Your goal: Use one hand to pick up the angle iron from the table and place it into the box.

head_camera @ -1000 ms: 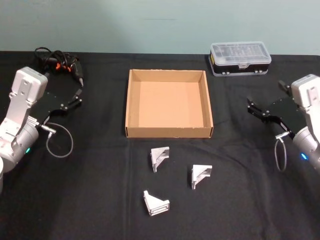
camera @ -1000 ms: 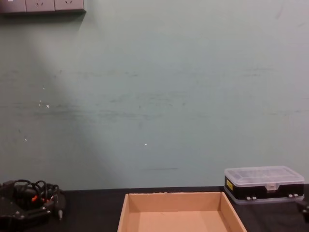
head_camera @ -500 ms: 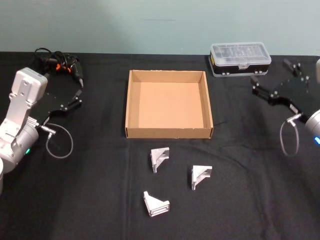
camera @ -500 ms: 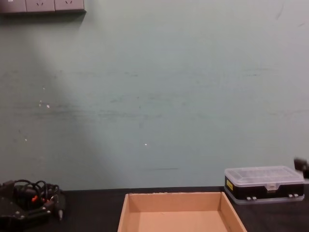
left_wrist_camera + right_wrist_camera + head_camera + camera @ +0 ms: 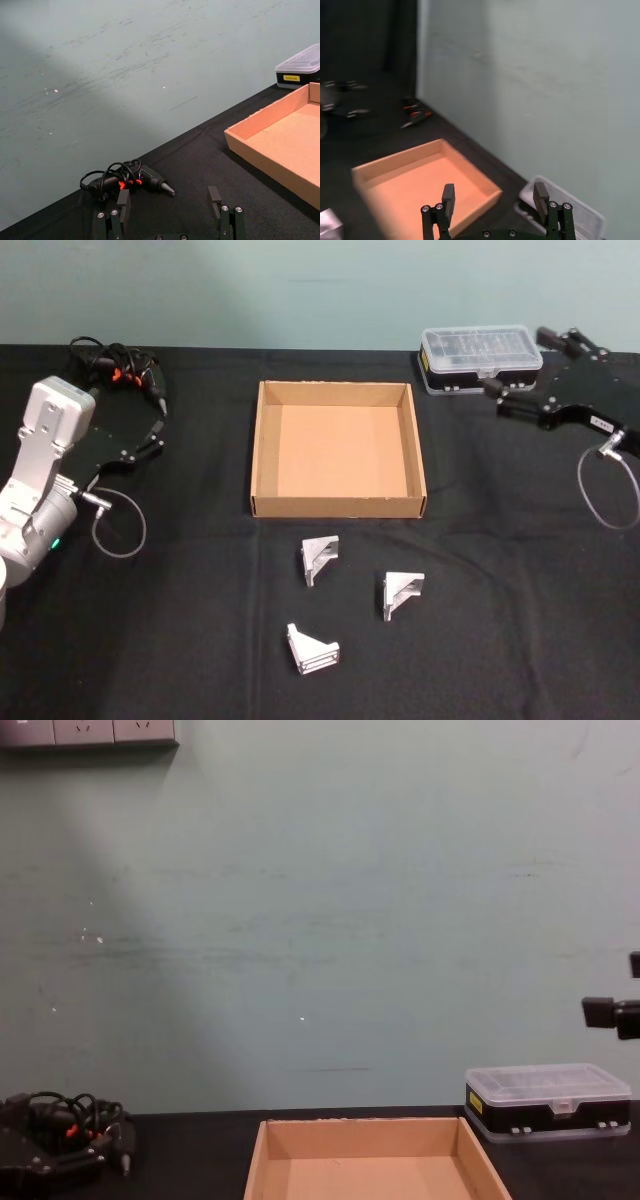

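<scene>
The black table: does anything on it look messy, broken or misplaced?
Nothing broken or spilled. Three silver metal angle brackets lie scattered before the empty tan cardboard box, one turned differently; a black corded power tool sits tangled at the far left.

Pretty sure you were in a workshop-type test room. You had a black table [image 5: 180, 640], a plain green wall [image 5: 320, 920] with sockets [image 5: 90, 730], a corded screwdriver [image 5: 150, 176] and a clear-lidded parts case [image 5: 481, 348].

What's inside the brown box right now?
Nothing I can see: the box shows bare cardboard floor. The three metal brackets lie on the table outside it. Its near wall hides a thin strip.
</scene>
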Tool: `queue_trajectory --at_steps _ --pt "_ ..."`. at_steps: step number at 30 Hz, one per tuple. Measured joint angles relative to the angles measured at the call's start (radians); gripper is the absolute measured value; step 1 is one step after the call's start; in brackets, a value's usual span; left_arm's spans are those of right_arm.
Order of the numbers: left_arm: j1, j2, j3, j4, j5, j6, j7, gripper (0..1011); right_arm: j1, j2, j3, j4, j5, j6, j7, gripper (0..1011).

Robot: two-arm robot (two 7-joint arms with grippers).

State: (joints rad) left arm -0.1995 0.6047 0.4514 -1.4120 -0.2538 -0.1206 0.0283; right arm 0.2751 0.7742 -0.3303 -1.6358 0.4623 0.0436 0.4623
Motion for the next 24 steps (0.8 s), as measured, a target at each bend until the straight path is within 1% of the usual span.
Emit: queue_trajectory --at_steps 3,4,6,7,10,13,16,17,23,24 --pt "0.000 0.000 0.000 0.000 0.000 0.000 0.000 1000 0.018 0.011 -0.013 -0.008 0.002 0.022 0.054 1002" --pt "0.000 0.000 0.000 0.000 0.000 0.000 0.000 1000 0.031 0.016 -0.025 -0.013 0.003 0.036 0.091 1002" --pt "0.000 0.000 0.000 0.000 0.000 0.000 0.000 1000 0.043 0.020 -0.037 -0.015 0.004 0.050 0.128 1002" --pt "0.000 0.000 0.000 0.000 0.000 0.000 0.000 1000 0.057 0.022 -0.053 -0.015 0.004 0.060 0.161 1002" --pt "0.000 0.000 0.000 0.000 0.000 0.000 0.000 1000 0.073 0.024 -0.073 -0.013 0.002 0.070 0.200 1002" --pt "0.000 0.000 0.000 0.000 0.000 0.000 0.000 1000 0.105 0.029 -0.116 0.003 -0.003 0.086 0.267 1002" --pt "0.000 0.000 0.000 0.000 0.000 0.000 0.000 1000 0.125 0.034 -0.143 0.017 -0.005 0.096 0.305 1002" --pt "0.000 0.000 0.000 0.000 0.000 0.000 0.000 1000 0.138 0.037 -0.159 0.027 -0.007 0.102 0.329 1002" --pt "0.000 0.000 0.000 0.000 0.000 0.000 0.000 1000 0.182 0.045 -0.211 0.054 -0.009 0.120 0.405 1002" --pt "0.000 0.000 0.000 0.000 0.000 0.000 0.000 1000 0.194 0.046 -0.223 0.061 -0.009 0.125 0.426 1002"
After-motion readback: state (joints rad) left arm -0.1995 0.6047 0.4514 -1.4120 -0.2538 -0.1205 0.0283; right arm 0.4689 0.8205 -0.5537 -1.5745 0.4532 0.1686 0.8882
